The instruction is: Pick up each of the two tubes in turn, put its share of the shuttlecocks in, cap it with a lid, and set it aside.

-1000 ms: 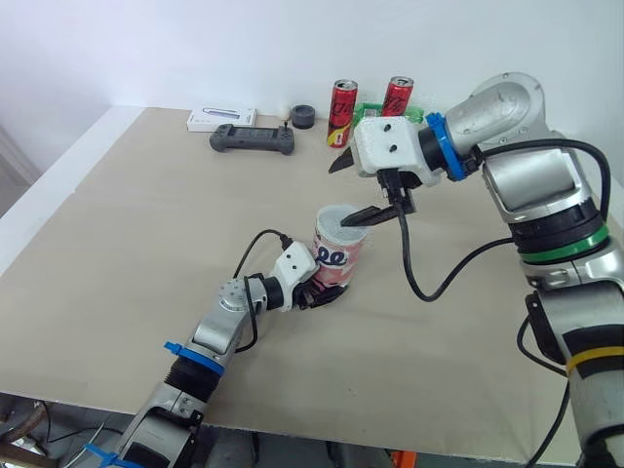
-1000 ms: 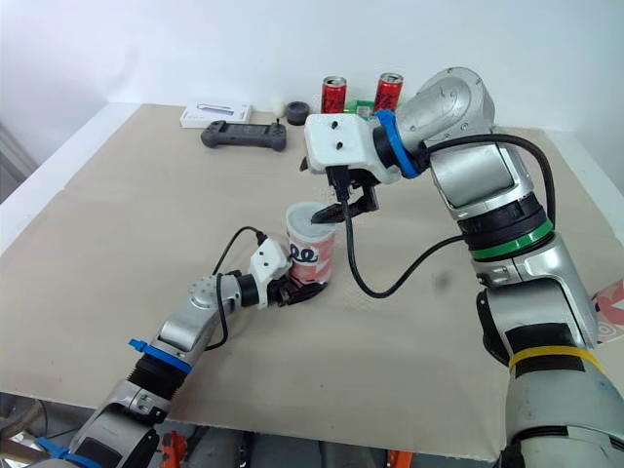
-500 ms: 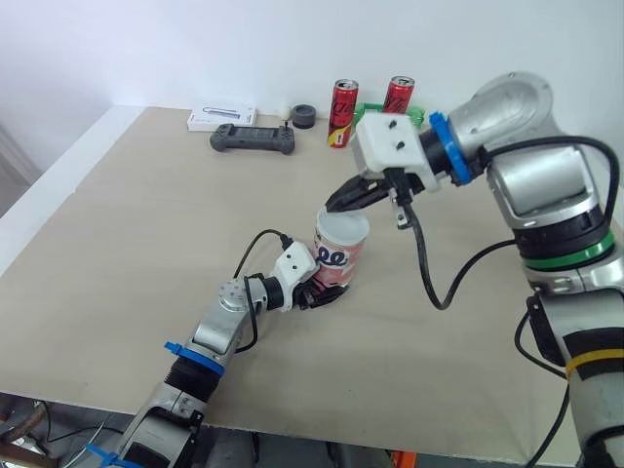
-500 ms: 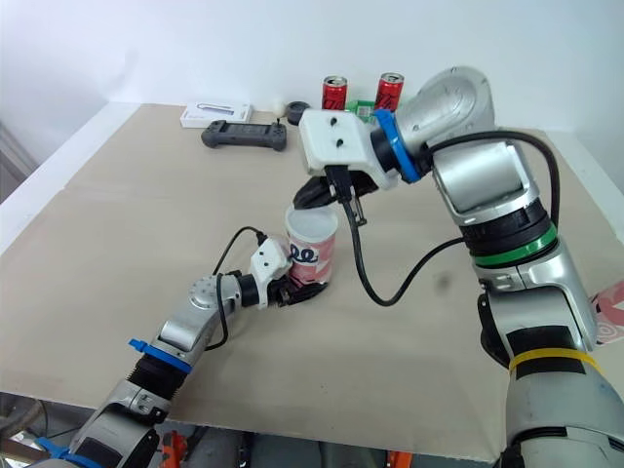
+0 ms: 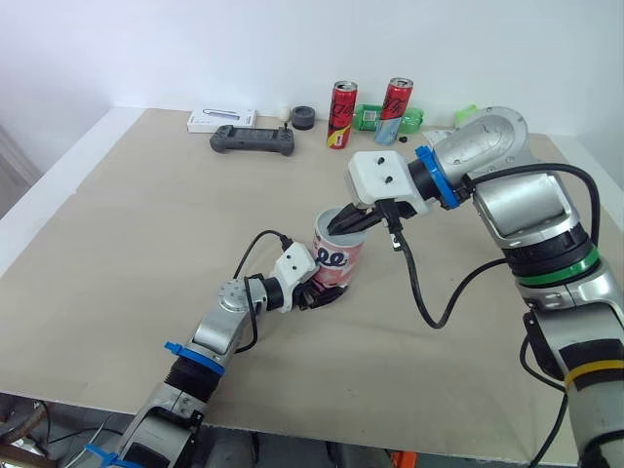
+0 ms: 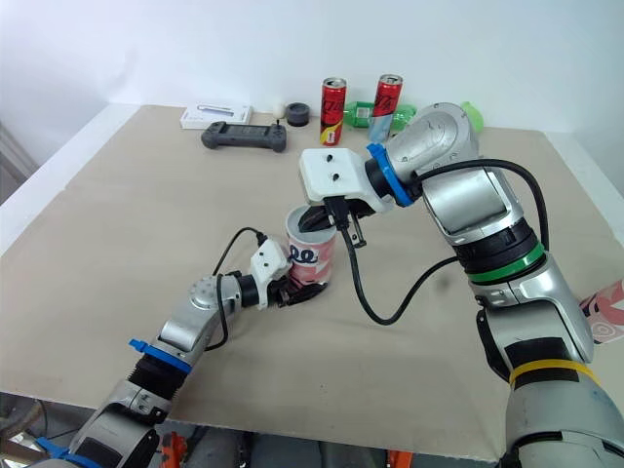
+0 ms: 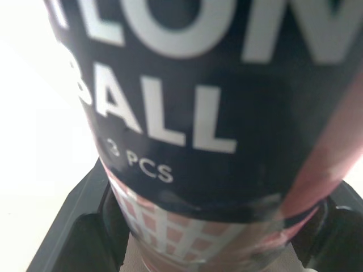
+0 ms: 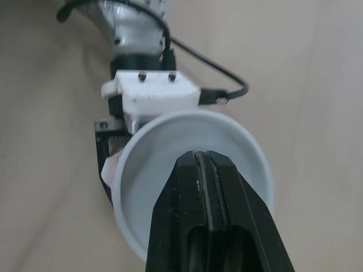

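Item one, the right gripper point(image 5: 337, 226): we record its two black fingers point(image 8: 187, 192) pressed flat together with nothing between them, tips down on the white round top point(image 8: 170, 141) of the task's thing; we cannot tell whether that white disc is a seated lid or the open mouth. Item two, the pink and dark cardboard tube with white lettering point(image 5: 339, 259): it stands upright on the table, near the middle and towards the robot. Item three, the left gripper point(image 5: 320, 292): we note it clamped on the tube's base, one black finger point(image 7: 85, 226) at each side, as the left wrist view shows. Item four, the beige table top point(image 5: 127, 224). At its far edge, well apart from the tube, we list: a dark grey game controller point(image 5: 252, 139); a flat white box point(image 5: 222, 117) just behind it; a small white ball point(image 5: 281, 111); a short black ring-shaped thing point(image 5: 303, 116); two red drink cans point(image 5: 342, 101) point(image 5: 395, 97), both upright; and a green bottle point(image 5: 369, 117) between and behind the cans.
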Robot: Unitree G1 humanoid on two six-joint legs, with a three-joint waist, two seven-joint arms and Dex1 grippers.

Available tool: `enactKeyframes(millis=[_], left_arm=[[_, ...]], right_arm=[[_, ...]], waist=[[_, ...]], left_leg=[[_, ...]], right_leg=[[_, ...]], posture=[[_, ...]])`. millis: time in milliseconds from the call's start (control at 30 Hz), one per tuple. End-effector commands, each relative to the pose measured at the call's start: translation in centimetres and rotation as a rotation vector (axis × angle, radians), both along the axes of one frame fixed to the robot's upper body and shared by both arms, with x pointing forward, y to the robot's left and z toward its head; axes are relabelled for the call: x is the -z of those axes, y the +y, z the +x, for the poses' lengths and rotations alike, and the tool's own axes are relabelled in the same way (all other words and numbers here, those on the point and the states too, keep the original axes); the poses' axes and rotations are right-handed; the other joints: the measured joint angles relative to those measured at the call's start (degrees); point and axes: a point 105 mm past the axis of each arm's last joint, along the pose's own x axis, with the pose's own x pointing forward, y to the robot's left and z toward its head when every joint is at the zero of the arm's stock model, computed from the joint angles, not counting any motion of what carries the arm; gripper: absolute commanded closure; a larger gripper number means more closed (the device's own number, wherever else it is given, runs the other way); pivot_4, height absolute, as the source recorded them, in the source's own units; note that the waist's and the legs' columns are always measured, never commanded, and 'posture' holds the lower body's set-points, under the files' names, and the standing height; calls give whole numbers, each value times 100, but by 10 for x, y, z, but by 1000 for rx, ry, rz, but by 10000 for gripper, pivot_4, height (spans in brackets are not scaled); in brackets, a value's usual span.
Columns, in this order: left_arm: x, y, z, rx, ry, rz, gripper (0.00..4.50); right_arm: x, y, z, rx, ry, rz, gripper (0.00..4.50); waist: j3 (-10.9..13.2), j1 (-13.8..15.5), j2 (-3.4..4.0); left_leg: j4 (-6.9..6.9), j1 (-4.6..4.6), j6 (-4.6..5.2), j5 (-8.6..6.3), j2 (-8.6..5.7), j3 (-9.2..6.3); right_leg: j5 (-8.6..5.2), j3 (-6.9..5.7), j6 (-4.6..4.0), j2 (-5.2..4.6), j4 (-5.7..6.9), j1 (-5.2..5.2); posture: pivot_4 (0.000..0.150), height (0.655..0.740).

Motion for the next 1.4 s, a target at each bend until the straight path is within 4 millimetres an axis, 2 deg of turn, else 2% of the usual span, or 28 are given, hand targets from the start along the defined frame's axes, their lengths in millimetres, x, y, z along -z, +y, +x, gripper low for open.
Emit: enactKeyframes(millis=[33,133,233,333,400,433,467,500,533,633,700,767,800,833,933,1067,1167,1233,1400], left_arm=[[-1,0,1,-5,-5,9,14536],[-1,0,1,-6,-5,8,14536],[-1,0,2,-7,-5,6,14536],[-2,3,1,-15,0,-5,14536],[-2,6,0,-15,7,-13,14536],[-3,8,0,-11,12,-18,14536],[-3,10,-1,-7,17,-22,5668],[-5,13,-2,-3,23,-28,3830],[-7,17,-3,-2,29,-37,173],[-13,28,-5,17,41,-47,0],[-15,42,-9,41,55,-31,0],[-19,61,-14,58,71,-16,0],[-20,67,-15,62,77,-13,0],[-23,78,-17,62,80,-13,0],[-32,103,-24,63,93,-5,0],[-38,120,-32,60,108,-6,0],[-39,123,-36,54,118,-4,0],[-38,122,-40,49,124,-9,0],[-37,120,-44,26,127,-21,0]], right_arm=[[43,-7,0,4,93,-141,44222],[49,-9,1,9,95,-155,44222],[47,-8,1,7,99,-134,44222],[-9,-5,-4,23,86,164,44222],[-36,-11,-11,43,107,353,34330],[-44,-17,-17,50,139,430,31971],[-47,-22,-23,61,174,489,24587],[-47,-30,-30,79,216,536,22713],[-44,-38,-35,108,245,562,18975],[-30,-58,-40,231,279,622,7377],[-3,-72,-41,340,311,633,497],[28,-77,-45,419,365,660,497],[37,-77,-47,437,383,674,497],[57,-74,-47,472,396,681,497],[94,-56,-45,514,427,776,497],[130,-29,-30,547,386,827,497],[137,-20,-18,550,377,865,497],[137,-15,-3,563,354,891,497],[133,-1,23,545,332,931,497]], waist=[[-4,-1,-4],[-11,-2,-5],[-17,-2,-6],[-15,-2,-11],[-8,-1,-10],[-3,4,-2],[-3,6,-2],[-3,13,-4],[-3,18,-3],[-3,28,-4],[-2,23,-5],[-3,15,-5],[-2,8,-9],[3,-11,-3],[9,-33,-1],[11,-44,-4],[14,-36,-11],[19,-26,-19],[19,-25,-23]], left_leg=[[-1,5,0,0,0,0],[-3,20,-1,0,1,0],[-3,26,0,0,2,0],[-3,26,-1,0,3,0],[-4,14,0,0,2,-1],[-4,11,0,0,2,-1],[-13,-8,0,1,0,-6],[-13,-11,0,1,0,-8],[-24,-15,0,0,-1,-16],[-36,-17,0,-1,-4,-23],[-42,-16,1,-2,-4,-23],[-46,-13,1,-2,-1,-24],[-49,-11,1,-2,-1,-24],[-51,-9,1,-2,5,-24],[-50,1,1,-1,12,-16],[-47,8,0,8,15,-12],[-43,8,-6,14,11,-7],[-41,7,-6,16,10,-7],[-47,8,-6,16,15,-7]], right_leg=[[-2,-1,-1,0,0,4],[-5,-1,-4,0,0,17],[-15,-1,-22,0,0,21],[-16,-3,-23,0,0,23],[-11,-1,-16,-1,0,14],[-5,-1,-6,-1,0,11],[-5,-1,-6,0,0,-7],[-6,-2,-7,1,0,-8],[-10,-4,-12,3,0,-10],[-17,-11,-22,1,0,-12],[-30,-11,-10,1,0,-16],[-37,-15,-5,2,1,-15],[-38,-15,-4,3,1,-15],[-40,-15,-3,9,2,-14],[-40,-13,0,11,11,-19],[-44,-13,-10,10,11,-16],[-39,-11,-18,2,10,-11],[-34,-11,-25,1,10,-11],[-24,-14,-26,7,10,-13]], posture=[[1500,7400],[1500,7400],[1500,7400],[1500,7400],[1500,7400],[1500,7400],[1500,7400],[1500,7400],[1500,7400],[1500,7400],[1500,7400],[1500,7400],[1500,7400],[1500,7400],[1500,7400],[1500,7400],[1500,7400],[1500,7400],[1500,7400]])
